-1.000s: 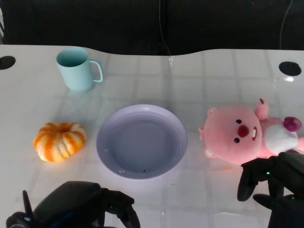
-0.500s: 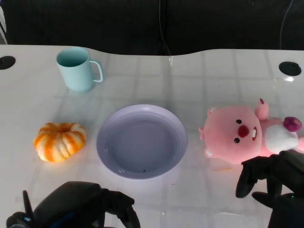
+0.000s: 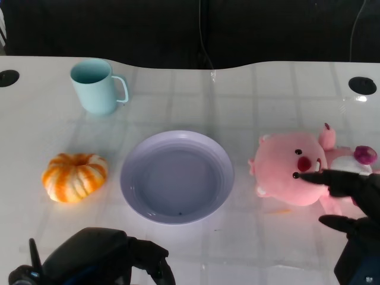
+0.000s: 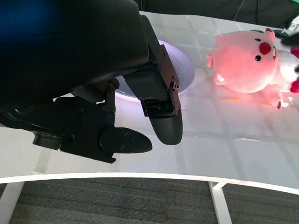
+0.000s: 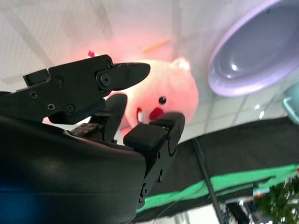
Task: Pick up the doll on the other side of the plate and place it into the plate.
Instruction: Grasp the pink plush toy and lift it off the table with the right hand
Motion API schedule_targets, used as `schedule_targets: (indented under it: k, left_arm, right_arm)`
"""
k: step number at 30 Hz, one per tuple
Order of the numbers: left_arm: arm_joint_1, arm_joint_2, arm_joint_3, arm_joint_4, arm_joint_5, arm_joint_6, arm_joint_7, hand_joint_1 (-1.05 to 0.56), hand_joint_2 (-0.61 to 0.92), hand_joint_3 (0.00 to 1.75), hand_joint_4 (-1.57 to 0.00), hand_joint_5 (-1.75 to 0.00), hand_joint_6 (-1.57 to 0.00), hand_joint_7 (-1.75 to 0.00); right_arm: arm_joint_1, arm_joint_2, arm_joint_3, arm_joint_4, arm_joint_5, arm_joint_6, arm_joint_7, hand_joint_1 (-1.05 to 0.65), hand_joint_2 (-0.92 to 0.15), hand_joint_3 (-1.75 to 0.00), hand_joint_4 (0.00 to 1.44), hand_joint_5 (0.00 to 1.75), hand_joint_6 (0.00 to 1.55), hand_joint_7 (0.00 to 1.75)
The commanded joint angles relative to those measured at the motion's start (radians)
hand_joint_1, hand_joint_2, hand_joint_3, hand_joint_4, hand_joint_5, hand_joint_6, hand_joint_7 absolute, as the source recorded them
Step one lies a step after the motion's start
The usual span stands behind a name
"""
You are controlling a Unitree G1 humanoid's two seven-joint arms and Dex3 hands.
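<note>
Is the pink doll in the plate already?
No, the doll lies on the table beside the plate, which holds nothing.

Glossy white table, black backdrop behind, grey carpet beneath.

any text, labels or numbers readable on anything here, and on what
None can be read.
Doll: no tag or print shows.
Cup, plate, pumpkin: plain, no marks.
Right hand and left hand: no lettering visible.
</note>
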Motion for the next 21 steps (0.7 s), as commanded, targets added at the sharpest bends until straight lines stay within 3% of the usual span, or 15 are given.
schedule_targets:
  k: [1,6,12,16,21]
  left_arm:
    - [-0.011,0.013,0.002,0.012,0.009,-0.006,0.005,-0.19,0.92,0.27,-0.7,-1.37,-0.86,-0.63]
    - [-0.012,0.012,0.0,0.01,0.02,0.002,-0.002,-0.2,0.92,0.27,-0.69,-1.36,-0.86,-0.63]
    - [-0.015,0.013,-0.001,0.013,0.016,-0.002,-0.004,-0.19,0.92,0.27,-0.7,-1.36,-0.86,-0.63]
    - [-0.014,0.013,-0.001,0.019,0.016,-0.003,0.0,-0.19,0.92,0.28,-0.71,-1.35,-0.87,-0.62]
    - [-0.008,0.011,0.002,0.017,0.012,-0.006,0.003,-0.19,0.92,0.27,-0.71,-1.34,-0.87,-0.62]
  right_arm:
    - [-0.021,-0.003,-0.02,0.014,-0.037,0.015,-0.034,-0.42,-0.92,-0.07,0.3,0.33,0.35,0.0]
    - [-0.052,-0.021,-0.006,0.005,-0.106,0.097,0.006,-0.51,-0.92,-0.04,0.16,0.27,0.22,0.0]
    - [-0.105,-0.038,0.032,-0.003,-0.204,0.202,0.106,-0.57,-0.91,-0.01,0.08,0.26,0.1,0.0]
    - [-0.171,-0.044,0.082,0.038,-0.283,0.266,0.171,-0.59,-0.9,0.0,0.03,0.25,0.09,0.01]
    - [-0.25,-0.042,0.137,0.151,-0.332,0.278,0.174,-0.61,-0.89,0.0,0.03,0.28,0.13,0.02]
